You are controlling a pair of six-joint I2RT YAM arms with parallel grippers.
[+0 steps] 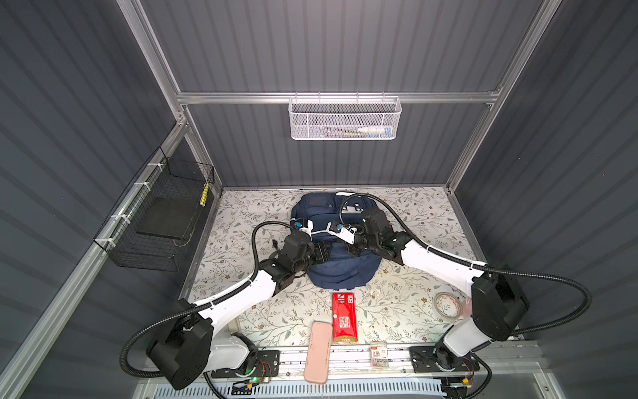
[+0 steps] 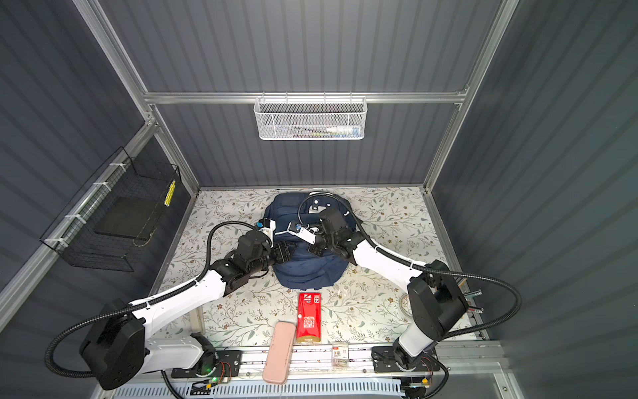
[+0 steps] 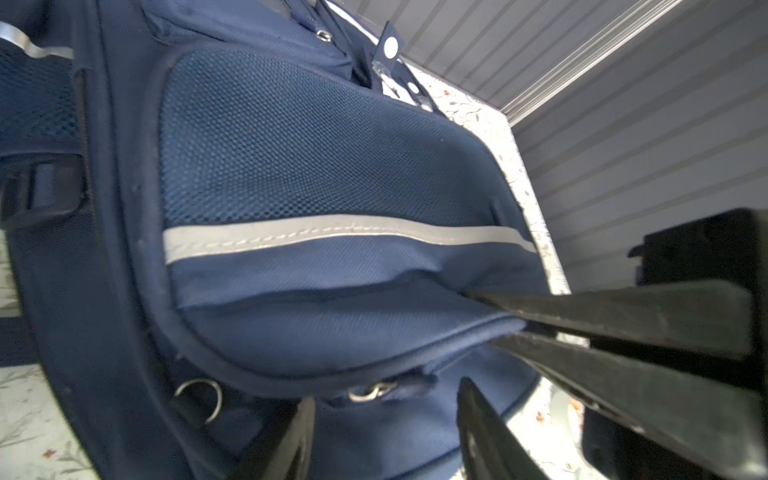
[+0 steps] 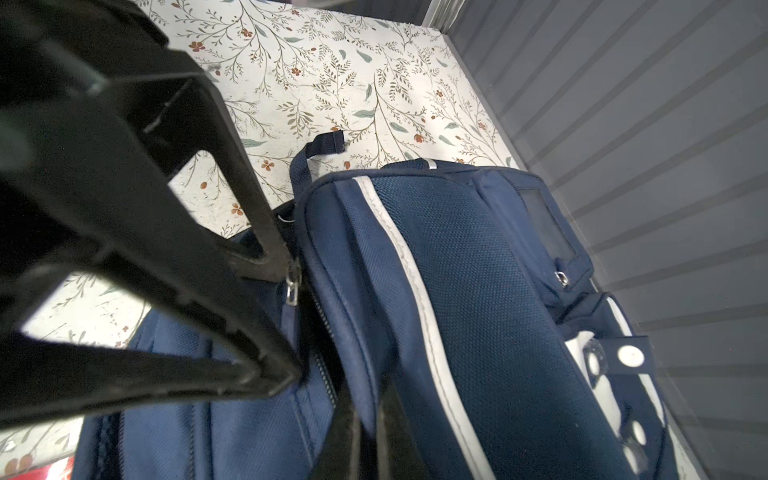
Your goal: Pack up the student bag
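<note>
Both top views show you the student bag (image 1: 341,273) lying flat by the middle of the surface's (image 1: 421,221) rear edge, with both arms reaching over it. In the right wrist view, your left claw (image 4: 291,320) stands open, its tips on either side of a zip pull (image 4: 293,289). Your right claw (image 4: 374,436) is closed, pinching a fold of the bag's fabric. A red packet (image 1: 344,317) lies near the front edge.

floral tabletop (image 1: 431,214) with student bag (image 1: 341,273), red packet (image 1: 344,317), pink case (image 1: 317,352) and perhaps a tape roll (image 1: 448,305)
</note>
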